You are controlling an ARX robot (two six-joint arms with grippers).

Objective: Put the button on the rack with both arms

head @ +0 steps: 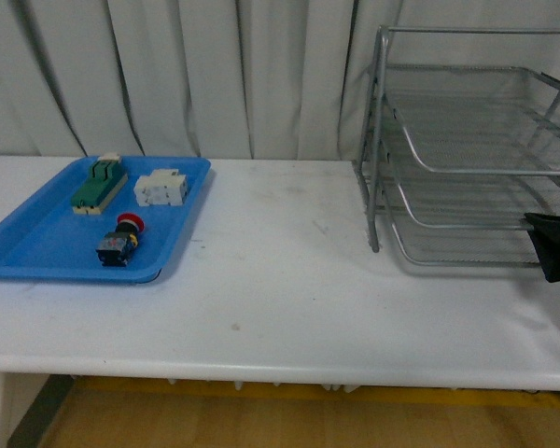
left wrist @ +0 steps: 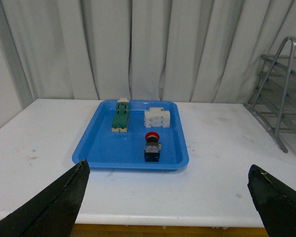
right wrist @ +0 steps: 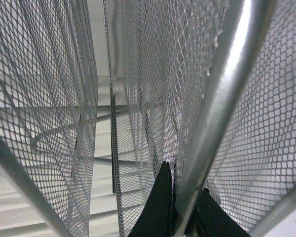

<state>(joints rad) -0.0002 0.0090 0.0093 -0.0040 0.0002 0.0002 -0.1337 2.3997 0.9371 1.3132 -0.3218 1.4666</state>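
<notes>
A blue tray (left wrist: 96, 148) lies ahead of the left claw (left wrist: 167, 168). A green block (left wrist: 121, 116) and a white block (left wrist: 157, 118) sit at its far end.

Left gripper (left wrist: 167, 169) jaws wide apart; right gripper (right wrist: 183, 200) jaws clamping rack (right wrist: 229, 74).

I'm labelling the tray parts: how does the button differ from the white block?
The button has a red cap, yellow collar and dark body; the white block is white all over. The button ends in a round cap; the white block is boxy and looks broader. The button lies nearer the robot, the white block further back. Both rest in the blue tray, not touching.
</notes>
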